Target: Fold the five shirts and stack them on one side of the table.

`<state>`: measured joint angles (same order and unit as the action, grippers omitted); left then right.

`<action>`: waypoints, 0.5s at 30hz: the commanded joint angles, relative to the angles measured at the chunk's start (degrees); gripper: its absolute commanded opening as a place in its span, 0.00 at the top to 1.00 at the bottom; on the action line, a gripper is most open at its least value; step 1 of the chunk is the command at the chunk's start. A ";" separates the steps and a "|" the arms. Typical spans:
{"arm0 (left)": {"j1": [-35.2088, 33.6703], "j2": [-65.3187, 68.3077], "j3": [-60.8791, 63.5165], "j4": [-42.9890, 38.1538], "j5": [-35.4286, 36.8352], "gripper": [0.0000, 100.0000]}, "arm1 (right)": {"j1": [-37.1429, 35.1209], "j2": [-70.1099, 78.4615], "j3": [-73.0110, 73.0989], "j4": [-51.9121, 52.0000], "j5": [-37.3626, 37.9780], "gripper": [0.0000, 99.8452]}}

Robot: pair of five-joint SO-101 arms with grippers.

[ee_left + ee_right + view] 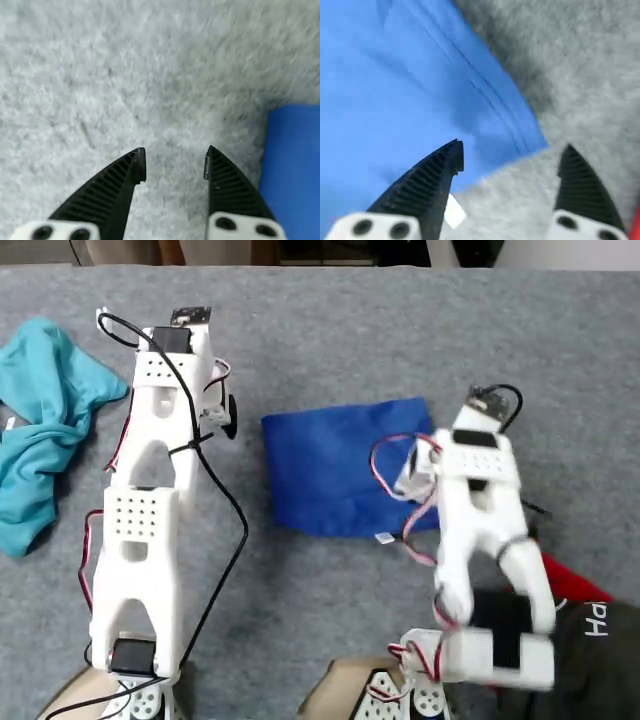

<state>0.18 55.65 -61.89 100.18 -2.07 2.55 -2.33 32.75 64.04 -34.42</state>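
A folded blue shirt (340, 465) lies flat at the table's middle. A crumpled teal shirt (40, 420) sits at the left edge. A black shirt (600, 650) and a red one (570, 580) are bunched at the near right corner. My left gripper (175, 162) hangs open over bare grey felt, with the blue shirt's edge (295, 170) just beside it. My right gripper (512, 155) is open above the blue shirt's (395, 90) hemmed corner, one finger over cloth and the other over felt. A small white tag (455, 212) pokes out by that corner.
The left arm (150, 490) stretches up the table between the teal and blue shirts, with a black cable (225, 500) looping beside it. The right arm (480, 500) covers the blue shirt's right edge. Grey felt (330, 330) covers the table behind the blue shirt.
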 commanded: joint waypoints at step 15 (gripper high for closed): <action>-1.23 -7.78 5.45 0.70 -0.62 0.80 | -2.77 27.21 -21.41 0.62 -4.22 0.75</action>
<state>-0.88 51.87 -56.35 100.18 -2.07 1.14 22.55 12.97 64.92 -39.16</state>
